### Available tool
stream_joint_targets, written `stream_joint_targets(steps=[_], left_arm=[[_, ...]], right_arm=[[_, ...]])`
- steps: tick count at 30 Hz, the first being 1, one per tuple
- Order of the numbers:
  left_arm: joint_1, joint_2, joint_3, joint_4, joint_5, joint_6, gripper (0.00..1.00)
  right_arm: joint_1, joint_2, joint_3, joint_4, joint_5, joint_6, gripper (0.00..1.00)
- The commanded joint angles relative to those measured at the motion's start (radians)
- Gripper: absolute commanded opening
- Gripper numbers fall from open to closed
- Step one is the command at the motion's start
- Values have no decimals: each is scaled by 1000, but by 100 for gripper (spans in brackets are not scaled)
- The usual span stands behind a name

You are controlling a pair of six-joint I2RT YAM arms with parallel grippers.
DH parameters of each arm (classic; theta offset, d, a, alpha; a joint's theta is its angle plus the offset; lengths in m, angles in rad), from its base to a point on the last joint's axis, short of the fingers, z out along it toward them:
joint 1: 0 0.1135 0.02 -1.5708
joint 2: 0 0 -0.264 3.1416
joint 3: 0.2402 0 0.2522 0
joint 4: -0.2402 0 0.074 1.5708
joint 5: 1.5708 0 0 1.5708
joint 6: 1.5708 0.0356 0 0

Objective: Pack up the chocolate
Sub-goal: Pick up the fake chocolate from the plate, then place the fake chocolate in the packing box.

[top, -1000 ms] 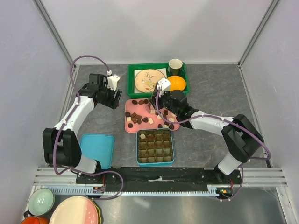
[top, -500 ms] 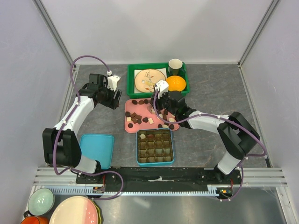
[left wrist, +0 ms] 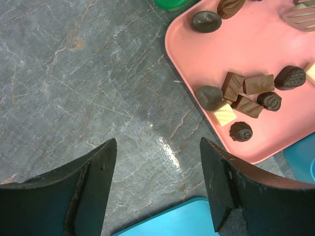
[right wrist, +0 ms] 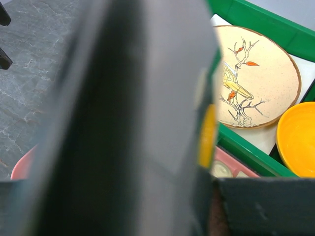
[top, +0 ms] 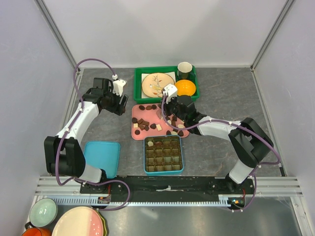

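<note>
Since a second ago the right arm has swung slightly left with its elbow drawn in. The right gripper (top: 170, 116) now hangs low over the far right part of the pink tray (top: 136, 112), but a dark blurred utensil held in its jaws blocks its own camera, so it cannot be told whether the utensil is holding a piece. The left gripper (left wrist: 157, 147) has not moved and hovers with its jaws wide apart and empty over the grey table (left wrist: 74, 73), just left of the tray, where the chocolate (left wrist: 244, 91) lies scattered as before, beside the teal compartment box (top: 145, 157).
</note>
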Motion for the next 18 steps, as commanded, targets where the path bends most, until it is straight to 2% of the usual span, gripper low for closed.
stream_joint_targets(steps=[1, 5, 11, 18], left_arm=[[7, -25, -5, 13, -3, 4, 75], [7, -19, -34, 41, -26, 8, 75], [7, 17, -98, 91, -45, 12, 76], [7, 46, -128, 127, -43, 1, 77]], right_arm=[[2, -22, 44, -4, -18, 2, 28], [2, -71, 81, -14, -23, -1, 18], [2, -234, 98, -147, -61, 16, 16], [5, -453, -36, -321, -180, 105, 14]])
